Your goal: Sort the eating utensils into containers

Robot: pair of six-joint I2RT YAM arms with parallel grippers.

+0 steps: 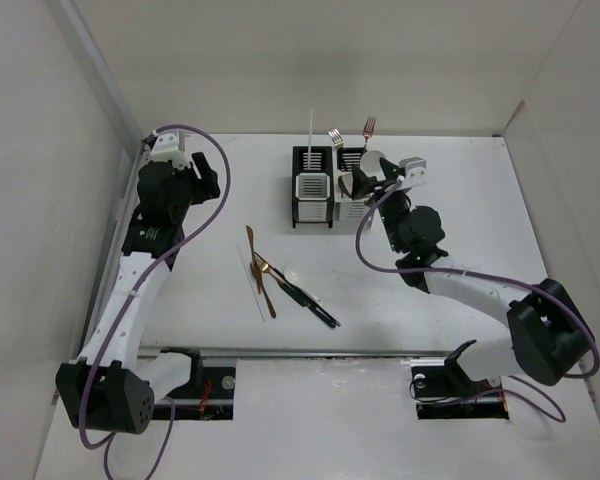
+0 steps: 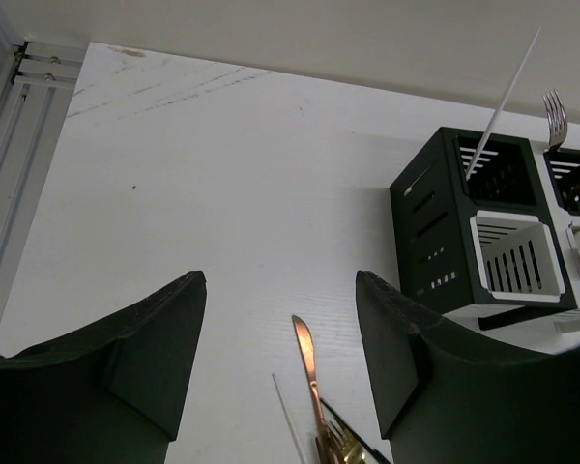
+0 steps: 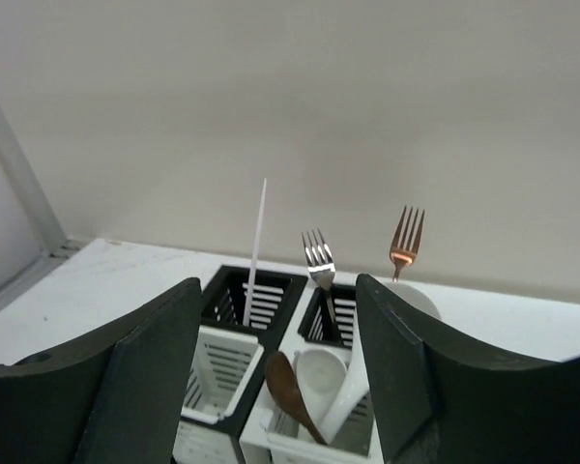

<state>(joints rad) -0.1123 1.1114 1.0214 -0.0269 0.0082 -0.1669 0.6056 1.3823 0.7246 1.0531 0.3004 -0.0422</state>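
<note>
Guessing right goes next: left pincer (image 2: pixel 280 282) and right pincer (image 3: pixel 275 290) both gape empty, leftover cutlery (image 1: pixel 263 268) lying top-to-bottom mid-frame, nearer left.

The white table (image 1: pixel 460 200) has a fine grain, like painted wood. Plain white walls close it on three sides: a back wall (image 1: pixel 330 60), a left wall (image 1: pixel 30 150) and a right wall (image 1: pixel 580 140). An aluminium rail (image 1: pixel 110 250) runs along the left edge of the table, just beside the left wall; the left wrist view shows its grooves and screws. A grey corner post (image 3: pixel 21 164) rises where the left and back walls meet. Near the far left corner the table carries faint grey scuff lines (image 2: pixel 164 87), a small brownish stain (image 2: pixel 128 51) and a tiny dark speck (image 2: pixel 133 187). A metal strip (image 1: pixel 310 352) crosses the near side, with a white board (image 1: pixel 320 420) in front of it.
</note>
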